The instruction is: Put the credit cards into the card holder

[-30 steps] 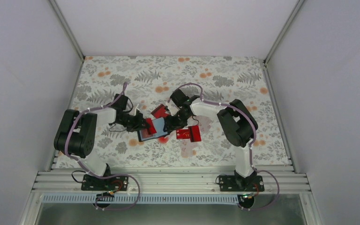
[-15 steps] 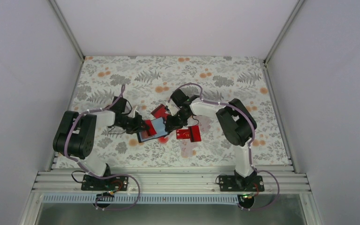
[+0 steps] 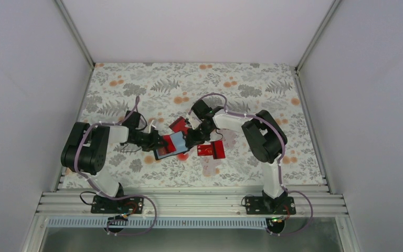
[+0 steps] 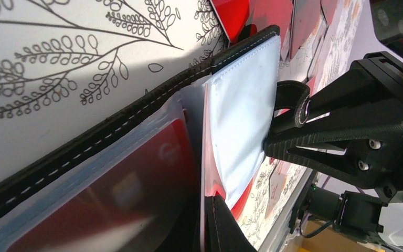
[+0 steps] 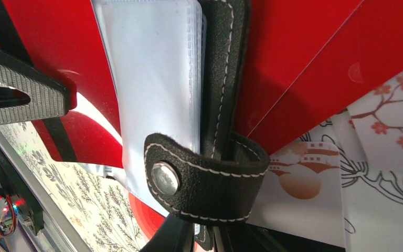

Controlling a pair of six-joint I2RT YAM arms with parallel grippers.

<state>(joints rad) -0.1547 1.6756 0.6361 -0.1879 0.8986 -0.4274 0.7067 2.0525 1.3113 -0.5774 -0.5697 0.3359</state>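
The black card holder (image 3: 172, 143) lies open mid-table, its grey-blue sleeves (image 5: 147, 68) facing up. My left gripper (image 3: 161, 140) is shut on a red credit card (image 5: 47, 47) at the holder's left side, and the card's far end sits among the sleeves. Another red card (image 4: 136, 184) shows inside a sleeve by the stitched edge (image 4: 136, 110). From the right, my right gripper (image 3: 190, 138) is shut on the holder's black cover (image 5: 225, 63), just below the snap strap (image 5: 210, 189). Loose red cards lie behind the holder (image 3: 179, 124) and to its right (image 3: 205, 151) (image 3: 219, 149).
The floral cloth (image 3: 252, 94) covers the table, with printed red and orange spots (image 3: 182, 156) near the holder. Grey walls (image 3: 31, 79) and metal rails (image 3: 189, 202) close in the table. Both arms meet at the holder, fingertips a few centimetres apart.
The right gripper's jaws have closed onto the holder's right edge. The left arm has shifted slightly, still shut on its card. The holder has barely moved.
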